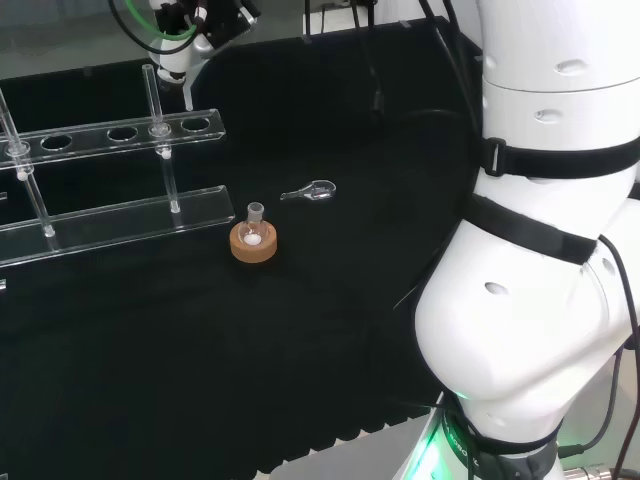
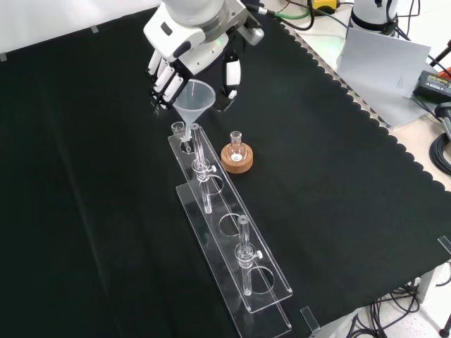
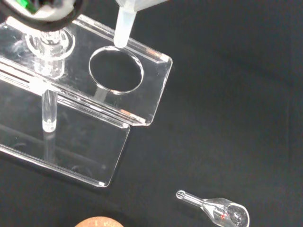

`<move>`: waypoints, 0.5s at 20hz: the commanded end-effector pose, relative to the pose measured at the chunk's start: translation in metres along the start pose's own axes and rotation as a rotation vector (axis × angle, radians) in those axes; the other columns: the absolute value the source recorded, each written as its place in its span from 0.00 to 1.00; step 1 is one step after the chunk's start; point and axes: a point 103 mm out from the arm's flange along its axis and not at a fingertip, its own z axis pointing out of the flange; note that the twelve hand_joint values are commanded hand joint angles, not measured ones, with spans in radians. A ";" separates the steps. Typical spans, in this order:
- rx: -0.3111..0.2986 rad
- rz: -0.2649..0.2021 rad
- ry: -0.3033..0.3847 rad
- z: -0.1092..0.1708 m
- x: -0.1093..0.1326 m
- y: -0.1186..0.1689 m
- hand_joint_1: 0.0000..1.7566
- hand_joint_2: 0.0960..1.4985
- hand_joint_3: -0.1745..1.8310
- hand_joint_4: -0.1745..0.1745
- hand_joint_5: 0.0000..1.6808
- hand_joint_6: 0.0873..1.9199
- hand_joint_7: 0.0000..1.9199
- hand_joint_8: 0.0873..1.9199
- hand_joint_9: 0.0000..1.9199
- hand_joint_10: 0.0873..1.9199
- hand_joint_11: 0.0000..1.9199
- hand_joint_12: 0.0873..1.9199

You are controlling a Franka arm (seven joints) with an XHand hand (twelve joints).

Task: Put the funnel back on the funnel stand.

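Hovering over the funnel stand point(image 2: 232, 267), the hand point(image 2: 184, 62) apparently pinches the funnel point(image 2: 194, 98).

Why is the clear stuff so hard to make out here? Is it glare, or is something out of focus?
Mostly clear ware on black cloth: in the head view the stand shows only by pale edge glints. In the front view the funnel reads better, lit against the hand. In the wrist view a blurred white part sits close at the top, while bright reflections outline the stand's hole.

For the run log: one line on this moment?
hand: shut on funnel | funnel: over end hole of funnel stand, not seated | next: lower stem in
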 end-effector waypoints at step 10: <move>0.049 -0.013 0.023 0.028 -0.003 0.017 0.54 0.41 0.41 0.46 0.36 0.00 0.25 0.27 0.49 0.15 0.36 0.58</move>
